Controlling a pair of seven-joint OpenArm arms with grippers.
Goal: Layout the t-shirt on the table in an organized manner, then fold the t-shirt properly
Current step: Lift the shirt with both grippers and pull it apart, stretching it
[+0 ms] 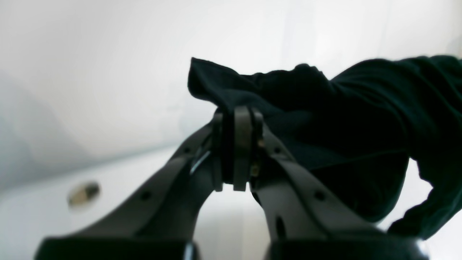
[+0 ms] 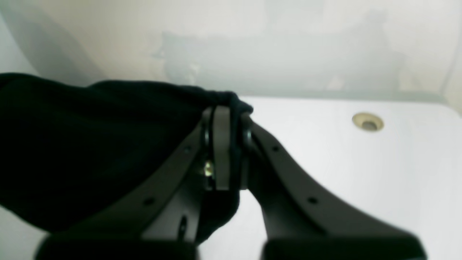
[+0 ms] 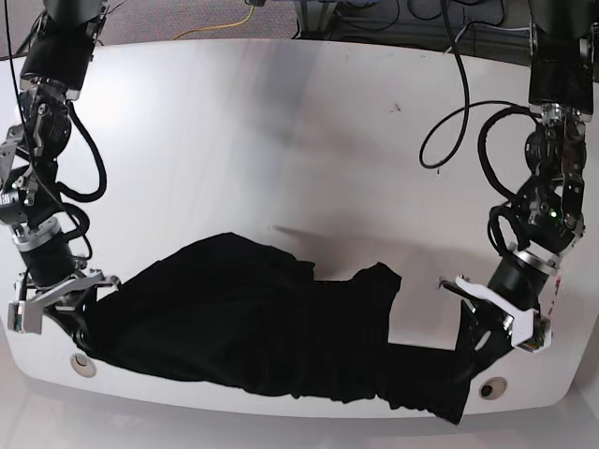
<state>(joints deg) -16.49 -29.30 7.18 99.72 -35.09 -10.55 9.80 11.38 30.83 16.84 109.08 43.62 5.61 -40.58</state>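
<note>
1. My left gripper (image 1: 238,148) is clamped on a bunched fold of the shirt (image 3: 253,323). In its wrist view the pads are pressed together with black cloth pinched at the tips and spilling away toward 3 o'clock.
2. My right gripper (image 2: 225,148) is likewise closed on shirt cloth, which wraps over the tips and hangs off toward 9 o'clock.
3. In the base view the shirt is held up in the air above the near edge of the table (image 3: 281,131), around 6 o'clock. It stretches from my right gripper (image 3: 70,299) at 8 o'clock to my left gripper (image 3: 491,323) at 4 o'clock.
4. The cloth is wrinkled and lumpy, wide at the 8 o'clock end and narrow toward 4 o'clock. I cannot tell sleeves from hem.
5. I judge the layout step is underway, not finished: the shirt is held at both ends but not spread flat.
6. Folding has not started; all of it remains.
7. A grommet (image 3: 493,387) sits near my left gripper and another (image 3: 82,365) near my right.
</note>
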